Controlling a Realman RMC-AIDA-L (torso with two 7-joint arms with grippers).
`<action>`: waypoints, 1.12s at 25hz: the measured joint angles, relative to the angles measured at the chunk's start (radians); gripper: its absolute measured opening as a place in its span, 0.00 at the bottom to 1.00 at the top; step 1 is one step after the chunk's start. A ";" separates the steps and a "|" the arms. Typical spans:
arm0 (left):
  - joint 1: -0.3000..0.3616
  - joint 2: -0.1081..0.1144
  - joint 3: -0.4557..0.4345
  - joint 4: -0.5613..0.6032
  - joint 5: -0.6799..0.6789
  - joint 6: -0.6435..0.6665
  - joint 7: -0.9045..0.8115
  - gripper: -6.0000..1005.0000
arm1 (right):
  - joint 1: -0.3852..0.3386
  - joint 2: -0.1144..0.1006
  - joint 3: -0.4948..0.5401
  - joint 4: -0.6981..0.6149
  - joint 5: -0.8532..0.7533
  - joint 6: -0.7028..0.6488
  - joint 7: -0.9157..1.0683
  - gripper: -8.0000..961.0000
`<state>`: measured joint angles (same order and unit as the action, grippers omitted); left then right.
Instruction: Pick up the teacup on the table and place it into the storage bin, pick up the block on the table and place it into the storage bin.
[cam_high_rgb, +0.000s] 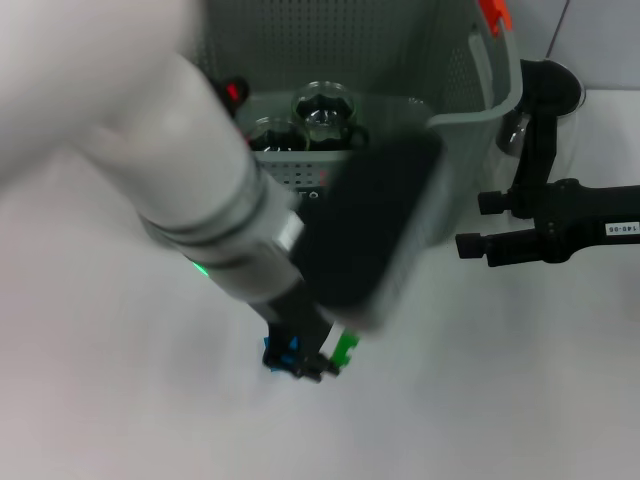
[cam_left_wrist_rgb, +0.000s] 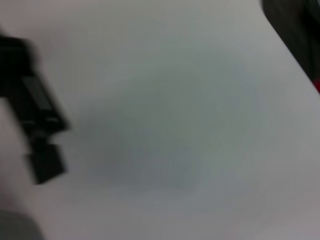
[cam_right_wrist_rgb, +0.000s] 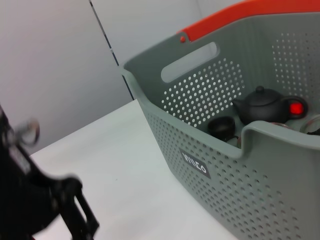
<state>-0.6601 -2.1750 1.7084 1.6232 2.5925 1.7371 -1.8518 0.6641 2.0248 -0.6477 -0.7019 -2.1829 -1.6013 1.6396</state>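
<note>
1. Table (cam_high_rgb: 120, 400): a plain white surface carries the storage bin and both arms' work area.
2. Storage bin (cam_right_wrist_rgb: 200, 140): this large grey-green perforated basket stands at the far middle of the table. It holds a black teapot (cam_right_wrist_rgb: 262, 106), a small dark teacup (cam_right_wrist_rgb: 221, 125) just beside the teapot, and glass vessels (cam_high_rgb: 322, 108). The dark cup is judged to be the task's teacup, already deposited.
3. Left arm (cam_high_rgb: 150, 130): it reaches forward and down in front of the bin, filling much of the head view.
4. Left gripper (cam_high_rgb: 310, 358): it hangs low over the table, just in front of the bin. Green and blue pieces show at its tip. These are judged to be the block (cam_high_rgb: 345, 347), but the blur prevents confirmation. The spread of the fingers cannot be told, nor whether they grip anything.
5. Right gripper (cam_high_rgb: 500, 225): it is parked beside the bin's right wall. Its fingers are open.
6. Handling, as a judgement: a small block is light, stiff and not fragile. Pinch it across two flat opposite faces. A smooth plastic face may slip, so centre it between the fingers.
</note>
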 joint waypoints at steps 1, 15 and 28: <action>0.012 0.000 -0.069 0.015 -0.043 0.010 -0.003 0.42 | 0.000 0.000 -0.002 0.000 0.000 -0.002 0.000 0.98; 0.001 0.015 -0.751 -0.006 -0.348 -0.040 -0.147 0.42 | -0.006 -0.006 -0.007 -0.008 -0.001 -0.023 -0.002 0.98; -0.128 0.161 -0.815 -0.388 -0.282 -0.379 -0.421 0.42 | -0.009 -0.005 -0.007 0.000 -0.004 -0.040 -0.014 0.98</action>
<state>-0.7880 -2.0142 0.8934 1.2348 2.3106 1.3580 -2.2729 0.6554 2.0197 -0.6551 -0.7021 -2.1872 -1.6414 1.6257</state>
